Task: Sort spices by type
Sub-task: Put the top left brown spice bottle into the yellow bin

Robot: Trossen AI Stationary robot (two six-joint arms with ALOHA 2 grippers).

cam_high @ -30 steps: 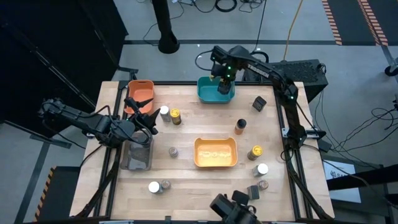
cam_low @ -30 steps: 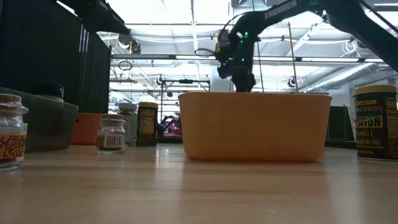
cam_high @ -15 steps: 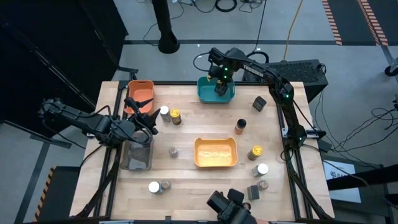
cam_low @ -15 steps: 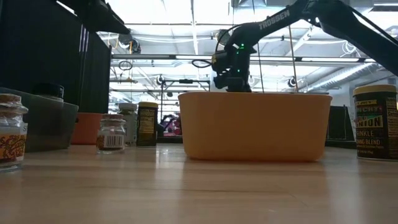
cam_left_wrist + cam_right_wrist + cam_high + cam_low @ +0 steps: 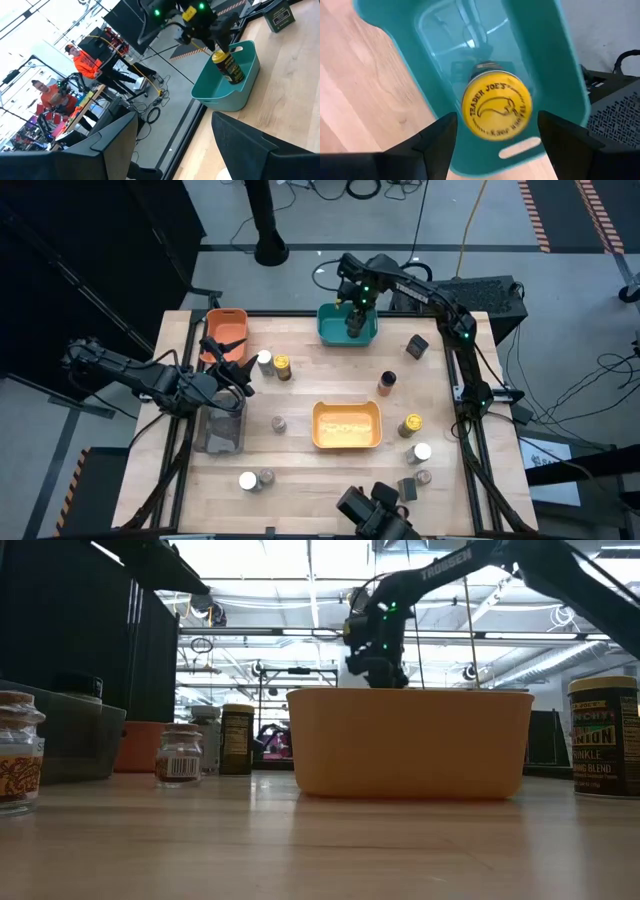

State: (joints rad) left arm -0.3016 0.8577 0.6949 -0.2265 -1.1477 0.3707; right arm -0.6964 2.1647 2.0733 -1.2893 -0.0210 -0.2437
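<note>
Your right gripper (image 5: 492,131) hangs over the teal bin (image 5: 330,330), and the yellow-lidded jar (image 5: 496,110) sits directly below it, between the spread fingers and clear of both, upright inside the bin. Its lid faces up at you, stamped with a brand name; the dark label (image 5: 231,68) carries yellow print. Toward the table's middle from that gripper you have a jar with an orange label (image 5: 387,383) and a dark lid, upright. Farther off stand a yellow-lidded jar (image 5: 411,424) and a white-lidded one (image 5: 421,452).
</note>
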